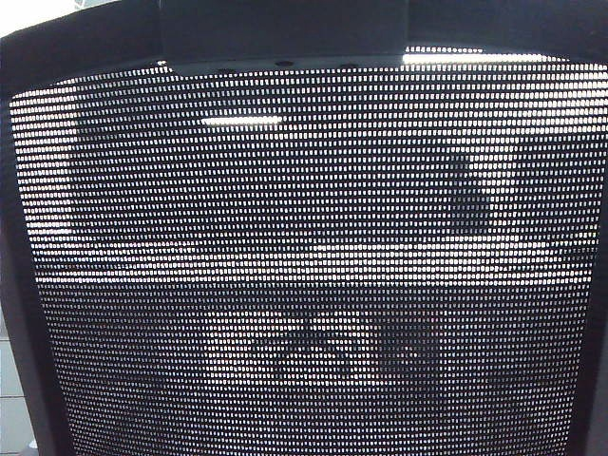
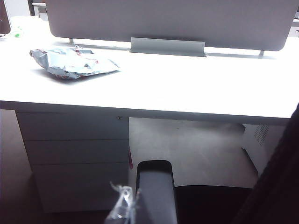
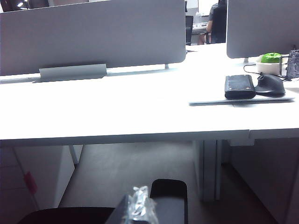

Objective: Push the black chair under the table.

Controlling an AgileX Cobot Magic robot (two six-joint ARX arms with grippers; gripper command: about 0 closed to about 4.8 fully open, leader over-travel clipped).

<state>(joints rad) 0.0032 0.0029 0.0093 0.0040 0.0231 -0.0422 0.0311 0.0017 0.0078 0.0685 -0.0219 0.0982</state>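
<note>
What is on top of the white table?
On the table: a crumpled plastic bag, a mouse and a black case on a pad. Neither the left gripper nor right gripper touches it.

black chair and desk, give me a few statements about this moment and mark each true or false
1. The black chair mesh back fills nearly the whole exterior view. True.
2. A crumpled silvery bag lies on the table. True.
3. The chair's seat is already fully under the table. False: in both wrist views the armrest and the seat sit in front of the table's edge.
4. The left gripper is clamped on a drawer handle. False: it sits beside the armrest, apart from the drawer cabinet.
5. A black mouse lies on the desk. True.
6. The right gripper rests on the tabletop. False: it is low, near the chair's other armrest.
</note>
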